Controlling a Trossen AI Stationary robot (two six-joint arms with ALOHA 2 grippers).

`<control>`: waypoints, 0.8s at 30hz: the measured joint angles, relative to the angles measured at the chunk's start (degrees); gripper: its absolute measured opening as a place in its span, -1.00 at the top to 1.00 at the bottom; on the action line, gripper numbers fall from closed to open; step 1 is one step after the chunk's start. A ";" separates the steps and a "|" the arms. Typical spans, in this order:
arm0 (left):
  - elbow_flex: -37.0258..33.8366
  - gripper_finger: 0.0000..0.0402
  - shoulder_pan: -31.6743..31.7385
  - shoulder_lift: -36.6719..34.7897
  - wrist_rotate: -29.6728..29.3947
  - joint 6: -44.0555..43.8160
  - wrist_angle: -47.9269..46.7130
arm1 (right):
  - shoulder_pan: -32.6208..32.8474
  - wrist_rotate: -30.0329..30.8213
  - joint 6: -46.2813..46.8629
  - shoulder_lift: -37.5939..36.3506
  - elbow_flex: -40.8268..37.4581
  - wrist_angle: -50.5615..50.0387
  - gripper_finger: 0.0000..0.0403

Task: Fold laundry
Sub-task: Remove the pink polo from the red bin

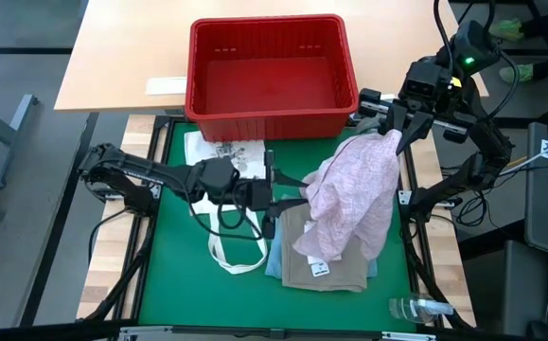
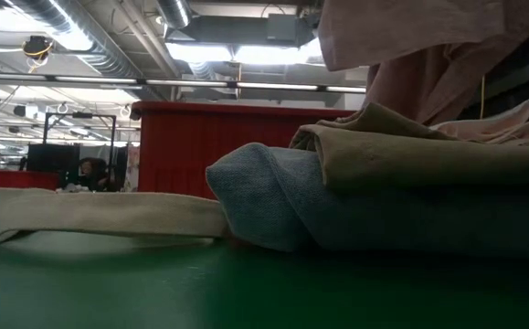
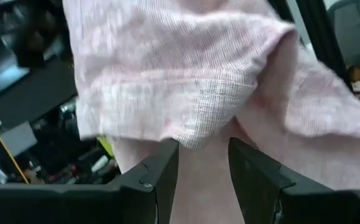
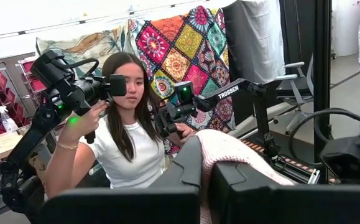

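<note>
A pale pink shirt (image 1: 354,199) hangs from my right gripper (image 1: 394,133), which is shut on it high at the table's far right. The shirt's lower part drapes onto a folded tan cloth (image 1: 326,265) lying on folded blue jeans (image 2: 273,196). My left gripper (image 1: 297,201) reaches level from the table's left to the shirt's left edge. Its fingers are open, and a hem fold (image 3: 195,137) hangs just past their tips, with more pink cloth beyond the gap. My right gripper pinches a bunched upper part of the shirt (image 4: 220,146) between its two fingers, which point level. The shirt hangs slack below the fingers, its lower part resting on the folded pile. My left gripper is right at the shirt's hem fold; I cannot tell whether it touches.
A red basket (image 1: 198,76) stands at the table's far edge. A white printed cloth (image 1: 219,152) bag (image 1: 236,251) lies left of the pile. A spray bottle (image 1: 420,308) lies at the near right corner. A person (image 4: 124,137) sits beyond the table.
</note>
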 joint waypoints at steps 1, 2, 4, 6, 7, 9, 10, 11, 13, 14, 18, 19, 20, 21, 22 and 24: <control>0.00 0.33 -0.13 0.00 0.00 0.23 0.72 | 0.00 0.00 0.00 0.00 0.00 0.00 0.99; 0.00 0.33 -0.18 0.00 0.02 0.24 1.24 | 0.00 0.00 0.00 0.00 0.00 -0.01 0.99; 0.02 0.33 -0.13 0.00 -0.08 0.20 2.05 | 0.00 0.00 0.00 0.02 0.00 0.00 0.99; 0.02 0.33 -0.09 0.00 -0.51 0.19 2.12 | 0.00 0.00 0.00 0.22 0.00 0.02 0.99; 0.02 0.33 -0.09 0.00 -0.93 0.18 2.11 | 0.00 0.01 0.00 0.27 0.00 0.00 0.99; 0.02 0.33 -0.09 0.00 -1.54 0.17 2.08 | 0.00 0.29 0.00 0.35 0.00 -0.05 0.99; 0.02 0.32 -0.09 0.00 -1.52 0.17 2.10 | 0.00 0.70 -0.02 0.43 0.00 -0.03 0.99; 0.02 0.31 -0.12 0.00 -1.53 0.17 2.10 | 0.00 0.97 -0.02 0.59 0.00 0.04 0.99; 0.02 0.26 -0.09 0.00 -1.52 0.21 2.12 | 0.00 0.98 -0.01 0.69 0.00 0.01 0.99; 0.02 0.22 -0.09 0.00 -1.54 0.22 2.17 | 0.00 1.03 -0.02 0.94 0.00 0.01 0.99; 0.02 0.05 -0.07 0.00 -1.57 0.22 2.45 | 0.00 1.11 -0.02 1.61 0.00 0.02 0.99; 0.02 0.01 -0.05 0.00 -1.56 0.24 2.45 | 0.00 1.09 0.00 1.66 0.00 0.00 0.99; 0.02 -0.03 -0.05 0.00 -1.56 0.24 2.44 | 0.00 1.12 0.06 1.71 0.00 -0.03 0.99; 0.02 -0.07 -0.01 0.00 -1.57 0.24 2.43 | 0.00 1.17 0.07 1.76 0.00 -0.04 0.99; 0.02 -0.10 0.11 0.00 -1.71 0.25 2.44 | 0.00 1.37 0.05 1.88 0.00 -0.02 0.99; 0.02 -0.14 0.25 0.00 -2.99 0.24 2.44 | 0.00 1.51 0.07 1.90 0.00 0.00 0.99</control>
